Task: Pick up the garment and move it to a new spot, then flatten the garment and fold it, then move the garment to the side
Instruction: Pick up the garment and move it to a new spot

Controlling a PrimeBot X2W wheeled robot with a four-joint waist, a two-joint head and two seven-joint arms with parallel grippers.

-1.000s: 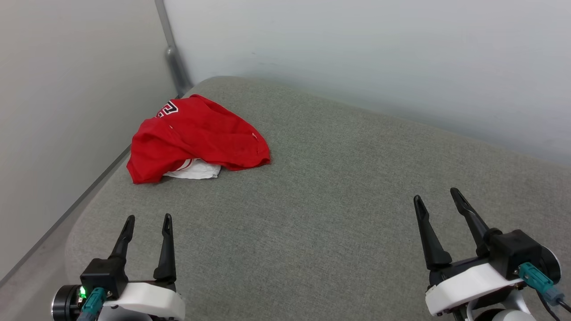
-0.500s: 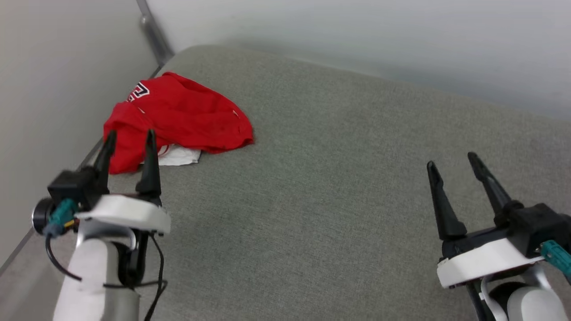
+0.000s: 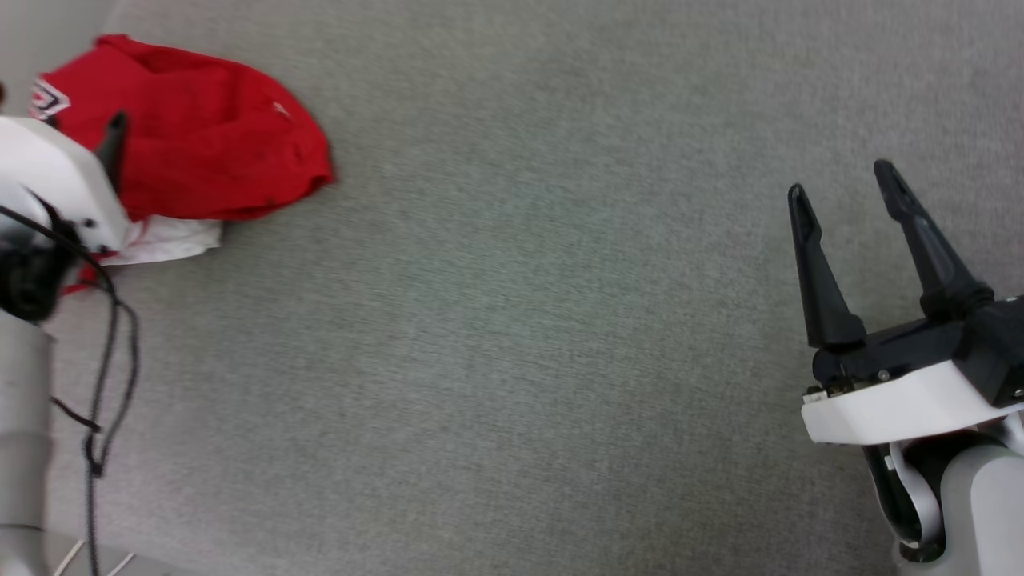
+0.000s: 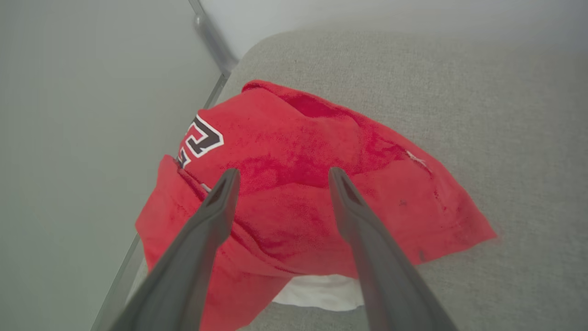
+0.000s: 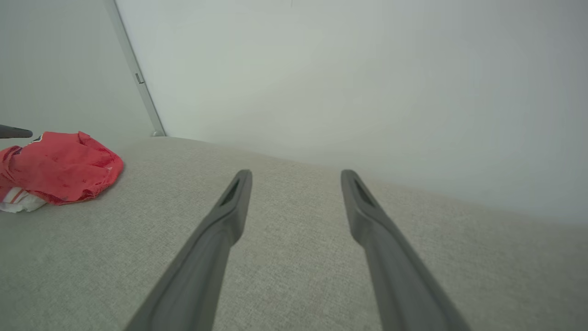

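The left wrist view catches black outlined lettering (image 4: 202,138) on the crumpled red garment (image 4: 294,138), far left on the grey woven cushion (image 3: 520,320). The left gripper (image 4: 283,171) and right gripper (image 3: 838,176) gape wide, empty.

Wide grey padded surface (image 3: 520,320) lies unobstructed right of the garment (image 4: 294,138); wall (image 4: 69,138) stands close along the garment's left side.

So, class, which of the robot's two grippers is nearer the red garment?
The left gripper: its open jaws point straight at the garment, while the right gripper hangs far off over the grey cushion.
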